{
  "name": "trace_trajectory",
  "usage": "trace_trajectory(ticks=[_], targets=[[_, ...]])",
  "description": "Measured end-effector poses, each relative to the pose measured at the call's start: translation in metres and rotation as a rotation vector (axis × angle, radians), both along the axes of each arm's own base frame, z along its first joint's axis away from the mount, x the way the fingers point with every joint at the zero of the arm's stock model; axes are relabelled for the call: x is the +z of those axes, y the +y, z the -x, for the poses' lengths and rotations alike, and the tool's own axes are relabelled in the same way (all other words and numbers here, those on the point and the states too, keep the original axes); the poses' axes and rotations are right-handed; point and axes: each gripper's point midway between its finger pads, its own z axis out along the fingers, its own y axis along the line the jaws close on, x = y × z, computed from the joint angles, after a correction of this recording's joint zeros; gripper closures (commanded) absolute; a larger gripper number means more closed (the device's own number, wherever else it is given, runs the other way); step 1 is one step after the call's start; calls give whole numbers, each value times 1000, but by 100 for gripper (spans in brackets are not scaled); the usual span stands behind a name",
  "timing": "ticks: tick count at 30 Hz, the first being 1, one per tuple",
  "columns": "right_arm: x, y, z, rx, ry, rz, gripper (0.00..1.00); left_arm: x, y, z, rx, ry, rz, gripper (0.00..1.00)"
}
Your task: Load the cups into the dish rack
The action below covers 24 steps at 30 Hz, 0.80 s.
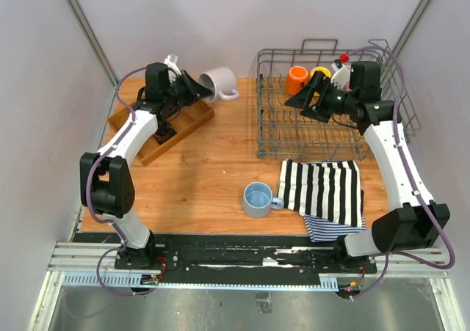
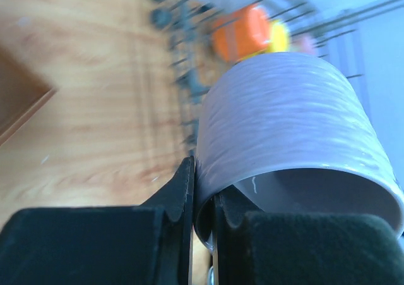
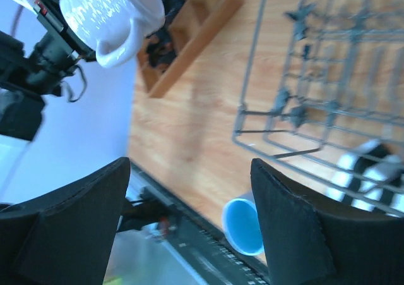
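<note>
My left fingers (image 2: 177,203) are nipped almost shut on the rim of the grey ribbed ceramic mug (image 2: 284,127), one pad outside the wall and one inside. The mug is held up on its side with its mouth toward my left gripper, well above the wooden counter (image 1: 213,162), near the right end of the compartmented wooden tray (image 1: 165,133). A rim pinch like this is thin, so I would squeeze firmly, travel rightward slowly and level, and avoid any twist that might let the mug pivot. Beyond lies the large grey wire dish rack (image 1: 258,111), with the orange mug (image 1: 297,78) and yellow mug (image 1: 320,73) at its back. My right fingers (image 3: 76,222) hang wide open and empty over it, so I would aim for bare tines clear of them.
</note>
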Motion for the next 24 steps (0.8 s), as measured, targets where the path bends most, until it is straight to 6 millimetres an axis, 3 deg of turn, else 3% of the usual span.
trace_trajectory(ticks=[5,10,13,16,24], targets=[[-7,25,9,52,144,-215,22,65,-42,-9,-102,-231,156,99],[7,40,7,87,175,-386,22,118,-103,-8,-251,-399,286,99],[15,45,4,94,185,-461,22,126,-132,0,-324,-434,338,100],[28,50,1,106,166,-507,22,119,-149,9,-379,-423,352,100],[50,59,-2,140,130,-580,22,118,-155,12,-398,-427,355,99]])
